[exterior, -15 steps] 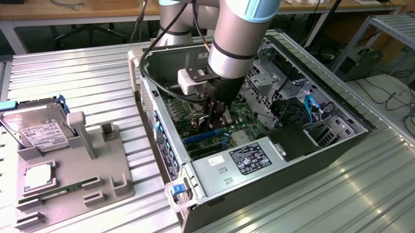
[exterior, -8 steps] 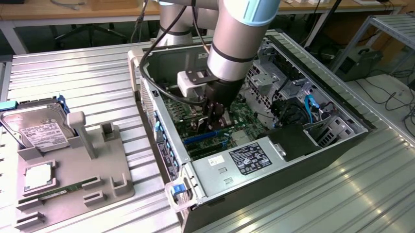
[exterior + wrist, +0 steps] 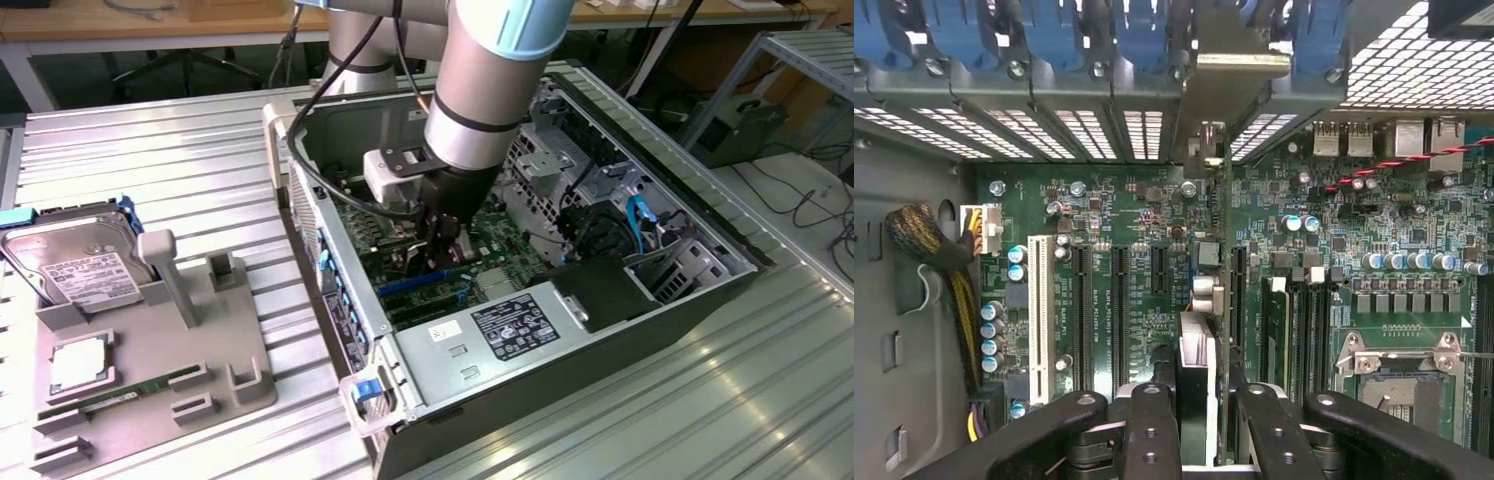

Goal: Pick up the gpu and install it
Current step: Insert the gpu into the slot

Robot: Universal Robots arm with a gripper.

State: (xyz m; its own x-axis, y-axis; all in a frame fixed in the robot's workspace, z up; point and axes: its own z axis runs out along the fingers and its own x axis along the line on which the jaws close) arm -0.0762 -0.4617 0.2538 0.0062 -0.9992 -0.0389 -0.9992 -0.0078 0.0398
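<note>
Inside the open PC case (image 3: 340, 300), my gripper (image 3: 446, 243) reaches down over the green motherboard (image 3: 501, 240). It is shut on the gpu (image 3: 441, 262), a thin dark card held upright on its edge. In the wrist view the gpu (image 3: 1195, 365) runs edge-on from between my black fingers (image 3: 1152, 430) toward the case's rear wall, where its silver bracket (image 3: 1242, 62) lies against the slot openings. The card stands in line with the black expansion slots (image 3: 1119, 315) of the motherboard (image 3: 1114, 205). I cannot tell whether its lower edge sits in a slot.
A grey tray (image 3: 240, 385) at the exterior view's left holds a hard drive (image 3: 80, 265), a CPU (image 3: 80, 365) and a green RAM stick (image 3: 120, 395). Blue retention clips (image 3: 1054, 30), a braided cable bundle (image 3: 934, 250), the CPU socket (image 3: 1409, 365) and the power supply (image 3: 514, 325) crowd the case.
</note>
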